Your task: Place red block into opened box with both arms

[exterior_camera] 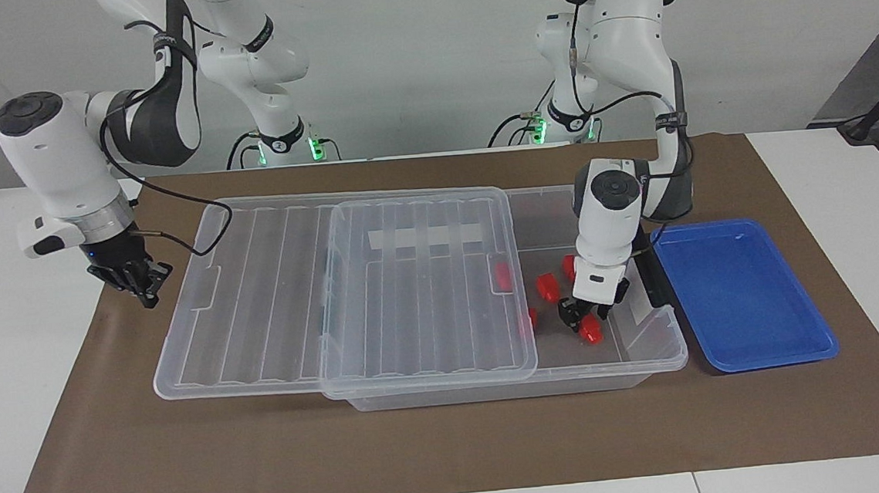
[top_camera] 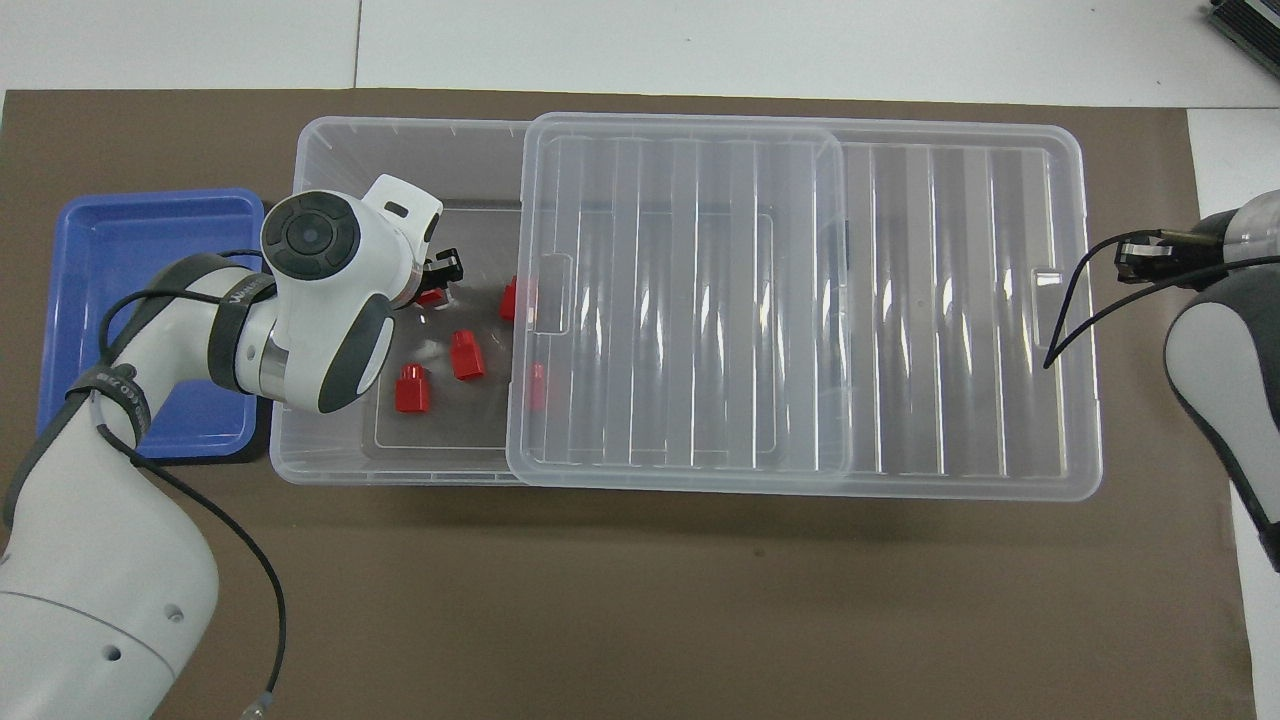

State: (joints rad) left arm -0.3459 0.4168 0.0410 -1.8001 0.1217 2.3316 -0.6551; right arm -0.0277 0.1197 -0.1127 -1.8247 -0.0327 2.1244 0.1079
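Two pincers: left pincer (exterior_camera: 580, 322) low in the box (exterior_camera: 652, 355), centre-right of frame, whether parted or gripping unclear, red block (exterior_camera: 590, 332) at its tips; right pincer (exterior_camera: 144, 286), together, mid-left beside the lid (exterior_camera: 257, 290).

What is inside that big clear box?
Five red blocks lie on the floor of the box: three in the open part, one right under the left hand, and one seen only dimly beneath the slid-aside lid.
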